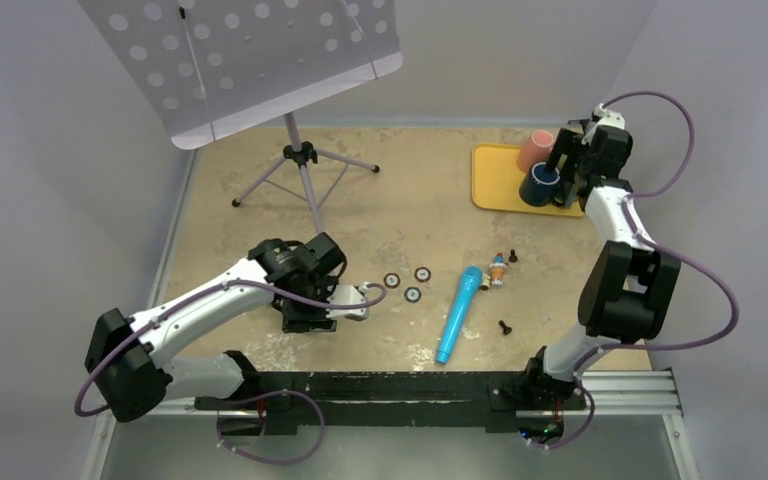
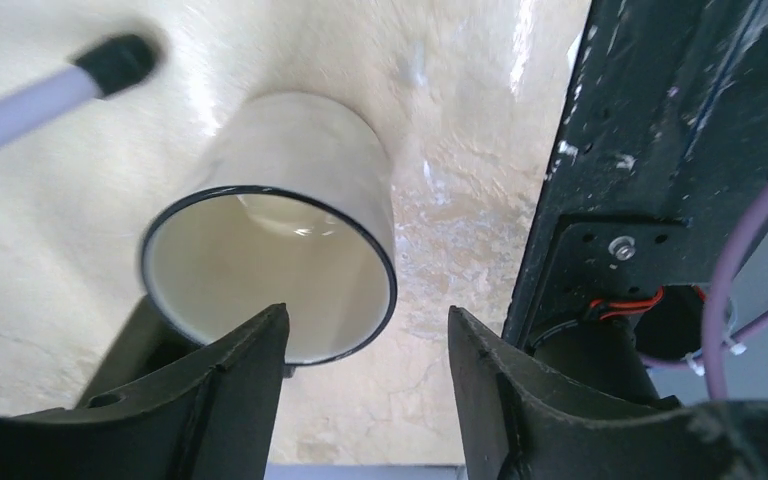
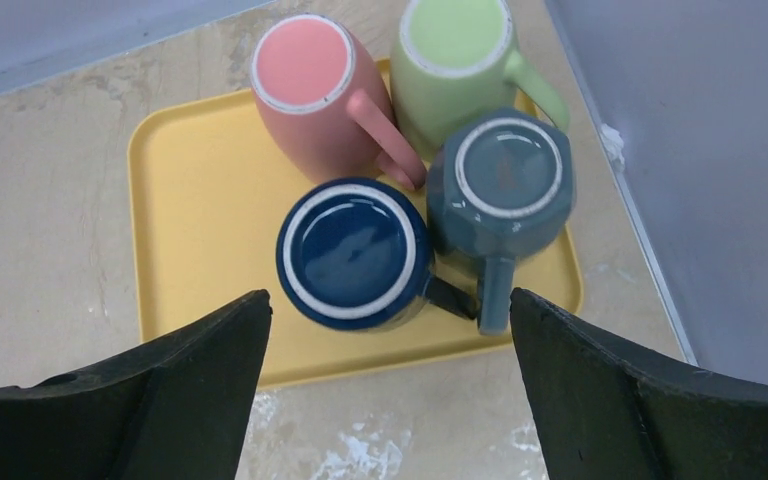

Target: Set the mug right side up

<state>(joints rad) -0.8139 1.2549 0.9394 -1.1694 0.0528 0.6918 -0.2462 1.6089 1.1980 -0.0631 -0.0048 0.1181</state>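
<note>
A white mug with a black rim (image 2: pixel 300 170) stands upright on the table, its mouth toward my left gripper (image 2: pixel 367 312). That gripper is open; its left finger (image 2: pixel 230 390) overlaps the rim's lower edge and nothing is between the jaws. In the top view the mug (image 1: pixel 360 298) is hidden beneath the left gripper (image 1: pixel 345 305). My right gripper (image 3: pixel 389 294) is open and hovers over a yellow tray (image 3: pixel 200 200) with upside-down mugs: pink (image 3: pixel 305 70), green (image 3: pixel 450 50), dark blue (image 3: pixel 352 250), grey-blue (image 3: pixel 508 175).
A music stand (image 1: pixel 300 160) stands at the back left; one leg tip (image 2: pixel 110 60) is near the white mug. A blue cylinder (image 1: pixel 458 312), three small rings (image 1: pixel 412 293), a small figure (image 1: pixel 498 268) and screws lie mid-table. The black base rail (image 2: pixel 660 150) runs along the near edge.
</note>
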